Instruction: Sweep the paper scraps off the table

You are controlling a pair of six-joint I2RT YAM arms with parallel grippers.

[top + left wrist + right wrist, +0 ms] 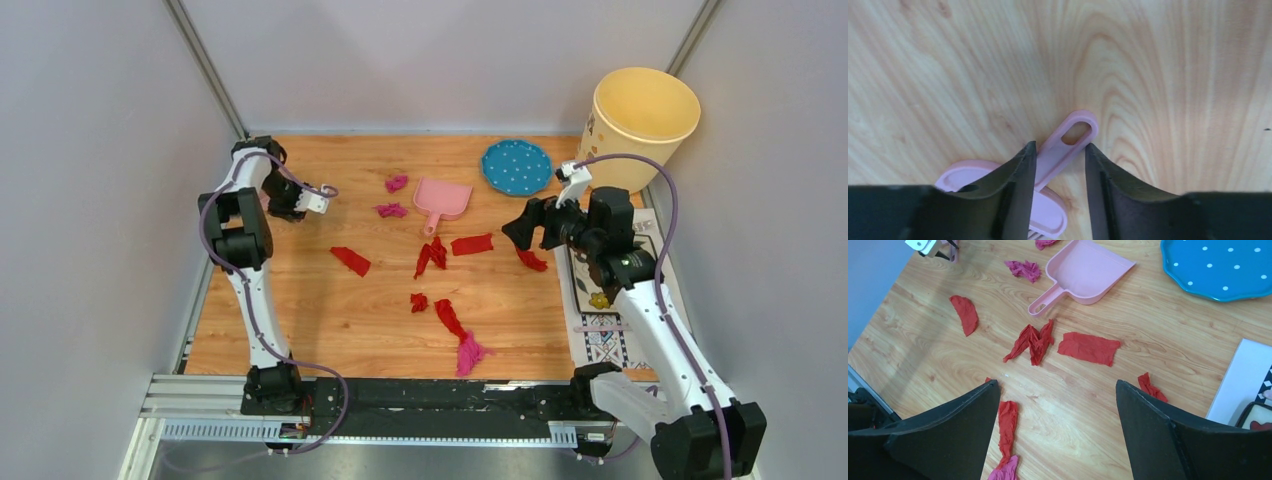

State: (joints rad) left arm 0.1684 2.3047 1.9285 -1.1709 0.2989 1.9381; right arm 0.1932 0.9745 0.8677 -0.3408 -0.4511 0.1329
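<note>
top view: your left gripper [292,207] is over the far left part of the table [330,330], pointing down, and from here you can't see what's under it. the right gripper [524,232] hangs over the right side, just beside one red scrap. all the scraps [472,244] are on the wood. there are two magenta wads by the dustpan [445,198], red strips scattered through the middle, and a red strip with a pink wad near the front edge. the plate [516,167] and bucket [640,120] are at the far right, and the mat [600,330] runs along the right edge under the right arm.

left wrist: your jaws straddle the handle of the brush [1054,159], which lies flat on the wood with its looped end poking out past the fingertips. one jaw is touching the handle, but you can see bare wood between the handle and the other jaw. so it's around the brush but not clamped on it. no scraps in this view.

right wrist: the jaws are spread wide with nothing between them, just table below. scraps lie ahead and to both sides, one red bit right by the right jaw. the dustpan is further out, apart from the plate.
</note>
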